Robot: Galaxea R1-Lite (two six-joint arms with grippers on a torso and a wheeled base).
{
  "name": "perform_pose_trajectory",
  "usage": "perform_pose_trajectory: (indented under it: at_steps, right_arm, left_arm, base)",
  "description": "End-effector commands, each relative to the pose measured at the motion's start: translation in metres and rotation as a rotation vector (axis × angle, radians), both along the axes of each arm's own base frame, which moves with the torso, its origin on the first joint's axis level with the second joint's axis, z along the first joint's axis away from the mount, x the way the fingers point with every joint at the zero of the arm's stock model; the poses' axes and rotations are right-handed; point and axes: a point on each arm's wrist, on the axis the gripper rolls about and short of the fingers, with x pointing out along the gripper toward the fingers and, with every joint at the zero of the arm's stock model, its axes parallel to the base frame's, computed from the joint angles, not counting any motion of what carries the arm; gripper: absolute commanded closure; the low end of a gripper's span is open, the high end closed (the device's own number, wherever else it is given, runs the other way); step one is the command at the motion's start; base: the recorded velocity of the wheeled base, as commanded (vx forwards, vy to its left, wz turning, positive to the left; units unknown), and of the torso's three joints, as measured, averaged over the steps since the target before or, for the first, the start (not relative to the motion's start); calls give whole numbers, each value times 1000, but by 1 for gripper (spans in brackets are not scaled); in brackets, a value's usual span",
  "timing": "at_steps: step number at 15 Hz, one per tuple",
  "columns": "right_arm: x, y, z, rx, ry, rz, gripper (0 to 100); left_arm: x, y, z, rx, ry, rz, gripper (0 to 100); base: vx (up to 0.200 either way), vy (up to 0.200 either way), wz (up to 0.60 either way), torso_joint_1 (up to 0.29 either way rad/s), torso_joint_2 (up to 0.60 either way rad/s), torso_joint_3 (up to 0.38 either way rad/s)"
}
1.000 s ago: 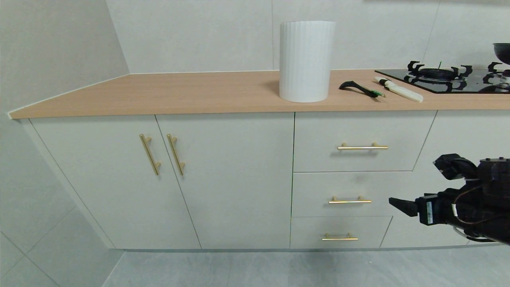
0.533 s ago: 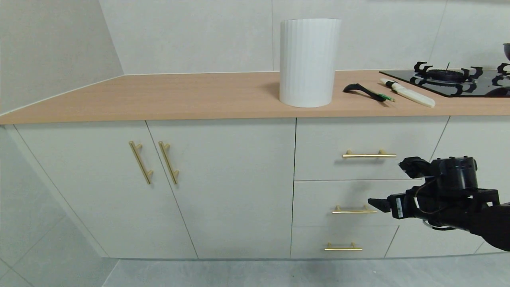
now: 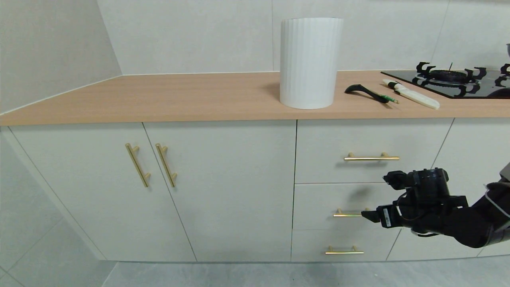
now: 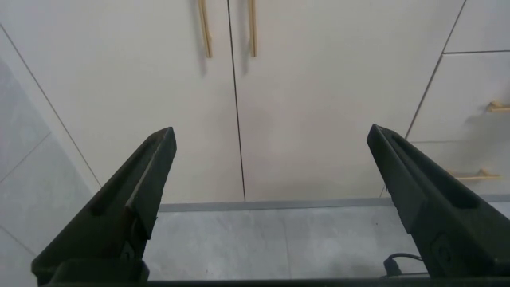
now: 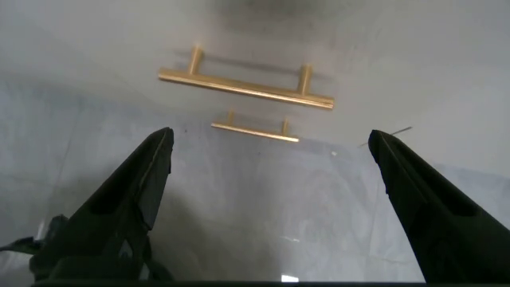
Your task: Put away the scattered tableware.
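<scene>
Well below the tableware, the right gripper [image 3: 380,197] hangs in front of the drawers, jaws spread wide and empty. Its lower fingertip [image 3: 368,215] is just by the right end of the middle handle [image 3: 347,214]. Up on the bench [image 3: 179,95], the black spoon [image 3: 364,91] and white utensil [image 3: 412,94] lie side by side near the front edge, between the canister [image 3: 310,63] and the hob [image 3: 450,81]. The left gripper [image 4: 271,135], also spread and empty, faces the cupboard doors [image 4: 319,104] low down.
</scene>
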Motion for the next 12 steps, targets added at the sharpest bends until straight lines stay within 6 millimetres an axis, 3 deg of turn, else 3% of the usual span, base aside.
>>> perform_pose_trajectory:
  at_steps: [1, 6, 12]
  right_arm:
    - [5, 4, -18, -3, 23, 6, 0]
    - [23, 8, -50, -5, -38, -70, 0]
    - [36, 10, -60, 25, -40, -142, 0]
  left_arm:
    - [0, 0, 0, 0, 0, 0, 0]
    - [0, 0, 0, 0, 0, 0, 0]
    - [0, 0, 0, 0, 0, 0, 0]
  base:
    - [0, 0, 0, 0, 0, 0]
    - [0, 0, 0, 0, 0, 0]
    - [0, 0, 0, 0, 0, 0]
